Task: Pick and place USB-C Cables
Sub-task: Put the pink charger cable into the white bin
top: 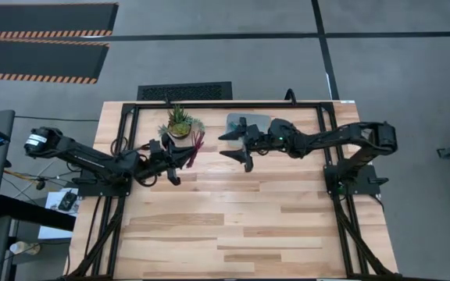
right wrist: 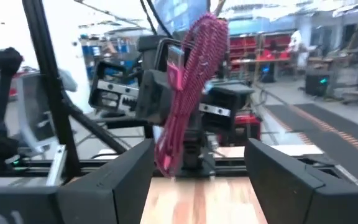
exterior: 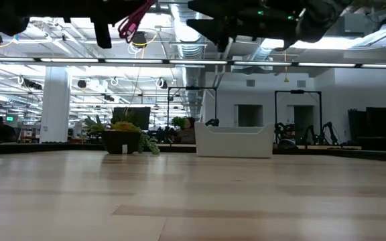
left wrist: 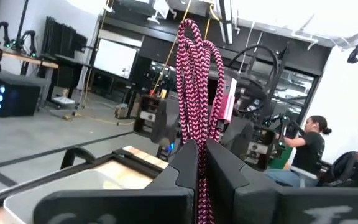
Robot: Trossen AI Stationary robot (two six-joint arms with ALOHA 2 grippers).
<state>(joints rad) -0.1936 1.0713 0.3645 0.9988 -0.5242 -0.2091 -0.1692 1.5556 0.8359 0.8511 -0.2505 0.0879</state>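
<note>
step: carry, mid-frame | left gripper [left wrist: 201, 163] jaws clenched on braided maroon-magenta usb-c cable [left wrist: 199, 87] above desk [top: 209, 226] | right gripper [right wrist: 197, 168] jaws released | next: likely handover or white bin [exterior: 234, 142]

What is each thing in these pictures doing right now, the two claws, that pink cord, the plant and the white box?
Left claw: shut on the magenta cable, raised off the table.
Magenta cable: looped bundle, held up in the air.
Right claw: open, empty, facing the left claw.
Potted plant: upright on the table.
White bin: resting on the table; contents hidden.
</note>
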